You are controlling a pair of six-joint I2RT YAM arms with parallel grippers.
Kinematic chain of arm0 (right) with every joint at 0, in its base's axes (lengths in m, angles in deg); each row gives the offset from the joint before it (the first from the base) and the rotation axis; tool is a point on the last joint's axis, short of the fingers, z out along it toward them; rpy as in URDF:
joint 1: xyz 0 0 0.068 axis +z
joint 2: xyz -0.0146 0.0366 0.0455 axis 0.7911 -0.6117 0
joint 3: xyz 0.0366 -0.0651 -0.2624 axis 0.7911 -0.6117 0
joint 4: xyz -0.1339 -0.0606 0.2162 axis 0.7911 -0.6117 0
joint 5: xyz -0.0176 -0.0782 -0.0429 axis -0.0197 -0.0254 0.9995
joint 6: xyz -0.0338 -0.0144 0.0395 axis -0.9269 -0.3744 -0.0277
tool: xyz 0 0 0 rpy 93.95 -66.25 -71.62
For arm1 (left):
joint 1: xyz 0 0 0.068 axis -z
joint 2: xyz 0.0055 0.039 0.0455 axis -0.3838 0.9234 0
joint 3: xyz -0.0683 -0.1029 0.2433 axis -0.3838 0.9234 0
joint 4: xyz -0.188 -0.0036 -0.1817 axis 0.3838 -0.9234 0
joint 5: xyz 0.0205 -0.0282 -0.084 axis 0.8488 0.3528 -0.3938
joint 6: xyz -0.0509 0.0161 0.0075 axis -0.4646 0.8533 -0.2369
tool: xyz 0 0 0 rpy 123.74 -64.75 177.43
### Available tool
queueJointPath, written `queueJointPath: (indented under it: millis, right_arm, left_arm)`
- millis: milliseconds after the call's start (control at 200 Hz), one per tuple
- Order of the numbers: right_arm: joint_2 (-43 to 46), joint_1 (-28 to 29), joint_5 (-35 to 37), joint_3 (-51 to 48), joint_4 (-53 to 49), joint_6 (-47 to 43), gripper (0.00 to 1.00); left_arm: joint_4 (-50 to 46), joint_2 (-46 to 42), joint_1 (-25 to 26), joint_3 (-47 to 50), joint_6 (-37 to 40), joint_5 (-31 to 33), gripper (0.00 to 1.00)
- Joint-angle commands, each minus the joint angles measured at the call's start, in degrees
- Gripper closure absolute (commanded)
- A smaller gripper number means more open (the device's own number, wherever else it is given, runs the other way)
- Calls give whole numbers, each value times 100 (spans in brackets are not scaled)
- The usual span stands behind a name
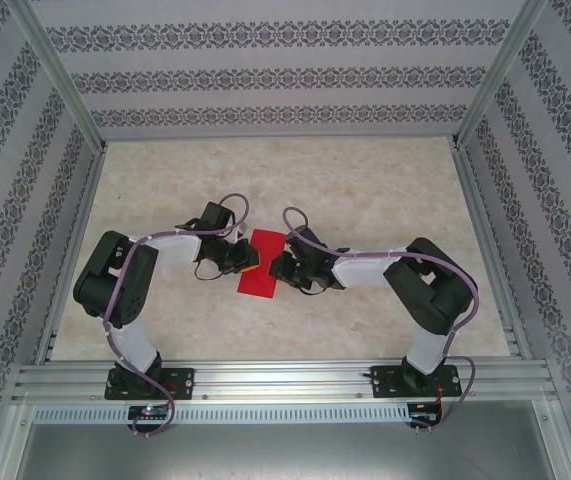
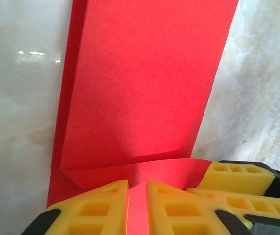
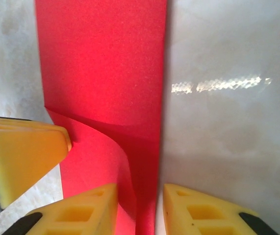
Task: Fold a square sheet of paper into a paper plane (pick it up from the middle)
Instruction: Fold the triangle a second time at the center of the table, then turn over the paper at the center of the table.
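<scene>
The square sheet of paper point(image 1: 262, 268), bright red, lies on the table folded into a tall rectangle between my two grippers. Its near end curls up off the table in the left wrist view point(image 2: 140, 88) and in the right wrist view point(image 3: 100, 63). My left gripper point(image 1: 248, 262) point(image 2: 138, 183) sits at the sheet's left edge, its jaws a narrow slit apart, with the raised flap running into the slit. My right gripper point(image 1: 277, 268) point(image 3: 140, 188) stands open at the right edge, with the curled edge between its jaws. The paper plane is out of view.
The marble-look tabletop point(image 1: 365, 190) is fenced by patterned walls and aluminium rails point(image 1: 285, 375) along the near edge. The right gripper's yellow fingers point(image 2: 233, 176) crowd in beside the left ones. A left finger point(image 3: 22, 152) touches the paper's edge.
</scene>
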Motion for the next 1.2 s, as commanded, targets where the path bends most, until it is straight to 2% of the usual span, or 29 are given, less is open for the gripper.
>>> queueJointPath:
  millis: [0,799,1194]
  right_arm:
    - [-204,-23,-65,53,310,53,70]
    - [-257,-44,-223,-26,814,110,77]
    - [-211,-114,-293,-269,1337,121,74]
  left_arm:
    - [-261,-126,26,-147,273,247,82]
    - [-268,235,25,-112,361,276,84]
    - [-306,200,26,-110,355,322,84]
